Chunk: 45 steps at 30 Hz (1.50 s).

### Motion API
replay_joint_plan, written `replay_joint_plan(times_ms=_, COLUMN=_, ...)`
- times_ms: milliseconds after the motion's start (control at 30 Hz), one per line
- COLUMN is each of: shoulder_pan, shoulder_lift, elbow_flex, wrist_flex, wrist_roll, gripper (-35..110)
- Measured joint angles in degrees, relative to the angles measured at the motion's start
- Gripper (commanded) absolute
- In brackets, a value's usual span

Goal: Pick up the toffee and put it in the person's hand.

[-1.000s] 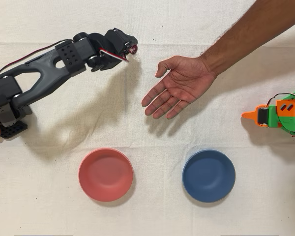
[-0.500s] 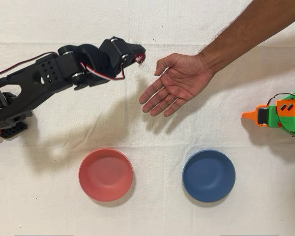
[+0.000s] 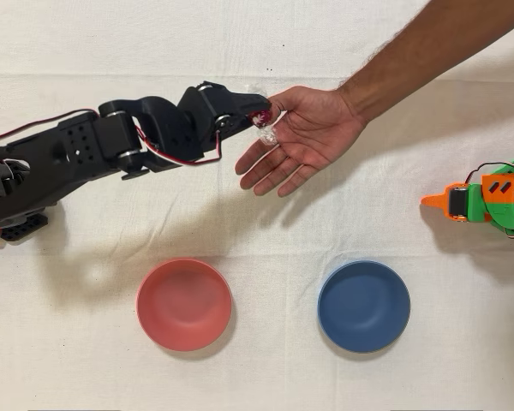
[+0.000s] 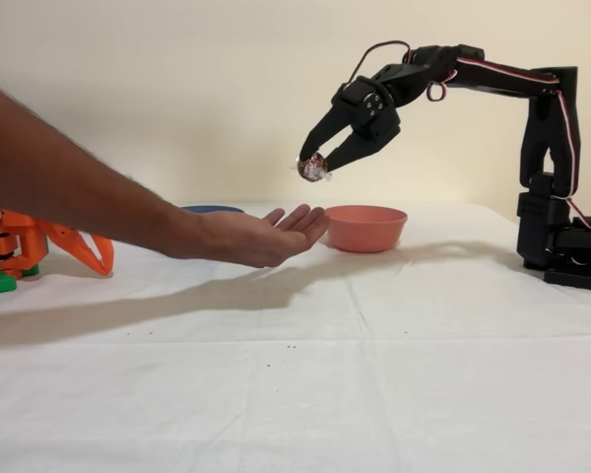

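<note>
Toffee sits pinched in end effector, above person's hand.

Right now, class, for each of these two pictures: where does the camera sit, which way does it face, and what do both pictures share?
Overhead view: above the table, looking straight down; black arm enters from the left, its claw at the person's open bare hand.
Fixed view: at table height, side-on facing the wall; black arm's base at right, claw above the hand.
Shared: the small red-pink wrapped toffee pinched in the claw, and the round pink bowl.
</note>
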<state>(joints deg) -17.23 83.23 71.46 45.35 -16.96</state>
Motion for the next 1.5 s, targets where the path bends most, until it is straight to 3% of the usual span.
replay_joint_plan(times_ms=633, shoulder_pan=0.62, shoulder_lift=0.00, elbow_flex=8.70, wrist_flex=-14.41, wrist_roll=-6.94, gripper=6)
replay_joint_plan(times_ms=1500, shoulder_pan=1.32, shoulder_lift=-13.01, elbow_flex=0.97, wrist_flex=-16.96, wrist_roll=-12.66, gripper=4)
